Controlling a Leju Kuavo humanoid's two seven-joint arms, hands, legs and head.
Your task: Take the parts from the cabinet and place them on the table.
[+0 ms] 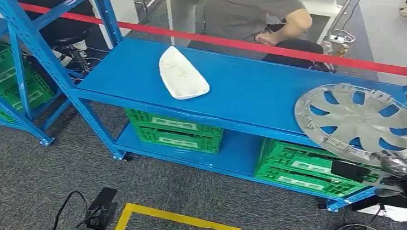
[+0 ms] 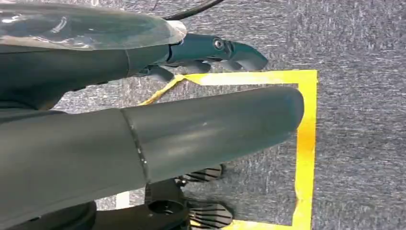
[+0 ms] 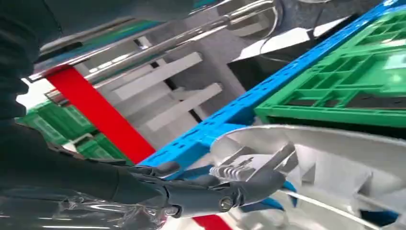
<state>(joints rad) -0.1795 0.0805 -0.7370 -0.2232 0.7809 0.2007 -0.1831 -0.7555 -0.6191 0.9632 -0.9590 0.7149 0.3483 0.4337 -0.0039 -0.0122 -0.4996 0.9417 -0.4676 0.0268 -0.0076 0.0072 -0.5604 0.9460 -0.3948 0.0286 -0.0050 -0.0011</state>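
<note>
Silver wheel cover (image 1: 361,123) tilted at the right end of the blue shelf (image 1: 247,91), its lower rim overhanging the front edge, directly against the right hand (image 1: 400,169). Seen from the right wrist, dark fingers (image 3: 249,184) pressed onto the rim and clip tabs of the wheel cover (image 3: 335,163); whether pinching it or only touching, cannot tell. White curved part (image 1: 182,74) lying flat on the same shelf, well apart from the right hand, toward the left hand's side. Green crates (image 1: 307,167) on the lower shelf, one just under the right hand, another beneath the white part. Red tape barrier (image 1: 229,42) stretched beyond the shelf, with a seated person (image 1: 253,14) past it. Further green crates (image 1: 11,83) in the neighbouring rack, far off on the left side. Left hand (image 1: 100,208) hanging low over grey carpet, holding nothing, fingers (image 2: 239,52) loosely extended above the yellow tape square (image 2: 306,143) on the floor, far from both parts.
</note>
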